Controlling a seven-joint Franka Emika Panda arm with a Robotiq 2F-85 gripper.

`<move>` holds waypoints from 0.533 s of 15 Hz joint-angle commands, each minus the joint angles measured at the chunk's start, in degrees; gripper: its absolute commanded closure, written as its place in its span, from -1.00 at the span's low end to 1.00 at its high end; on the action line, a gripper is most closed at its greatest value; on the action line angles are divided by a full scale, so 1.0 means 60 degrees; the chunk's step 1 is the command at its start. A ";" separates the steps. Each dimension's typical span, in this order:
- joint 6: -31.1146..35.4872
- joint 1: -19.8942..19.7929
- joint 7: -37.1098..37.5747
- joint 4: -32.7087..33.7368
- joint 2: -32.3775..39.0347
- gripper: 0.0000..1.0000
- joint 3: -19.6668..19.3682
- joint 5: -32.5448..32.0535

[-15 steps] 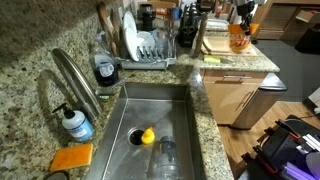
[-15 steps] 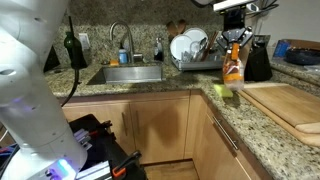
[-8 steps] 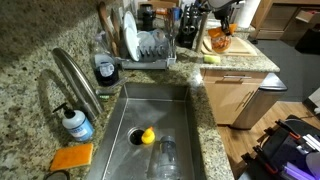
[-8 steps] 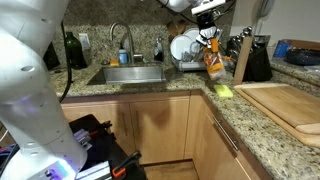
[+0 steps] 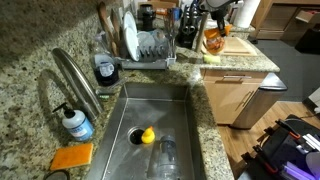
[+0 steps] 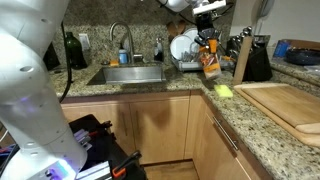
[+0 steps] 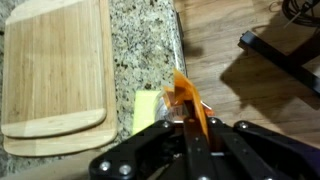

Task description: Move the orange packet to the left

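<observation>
The orange packet (image 5: 213, 39) is a crinkly orange bag hanging in the air from my gripper (image 5: 212, 27) above the granite counter, near the dish rack (image 5: 147, 48). It also shows in an exterior view (image 6: 211, 63), under the gripper (image 6: 209, 38). In the wrist view the gripper (image 7: 190, 128) is shut on the packet's top edge, and the packet (image 7: 186, 97) hangs below over the counter's front edge.
A wooden cutting board (image 7: 55, 70) lies on the counter, with a yellow-green sponge (image 7: 148, 108) beside it. The sink (image 5: 160, 125) holds a yellow rubber duck (image 5: 147, 136) and a glass. A flat orange sponge (image 5: 71, 158) and a soap bottle (image 5: 75, 123) sit by the faucet. A knife block (image 6: 243, 58) stands at the back.
My gripper has carried the orange packet off the cutting-board area toward the dish rack and sink, most of it in the first half second, then a little further.
</observation>
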 commanded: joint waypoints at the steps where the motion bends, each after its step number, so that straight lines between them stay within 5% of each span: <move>1: 0.0321 0.0007 -0.1502 0.0430 0.0100 1.00 0.0401 0.0306; 6: 0.0711 -0.0338 -0.3897 0.0894 0.0450 1.00 0.0678 0.1235; 8: 0.0601 -0.0028 -0.3430 0.0486 0.0138 0.98 0.0381 0.1225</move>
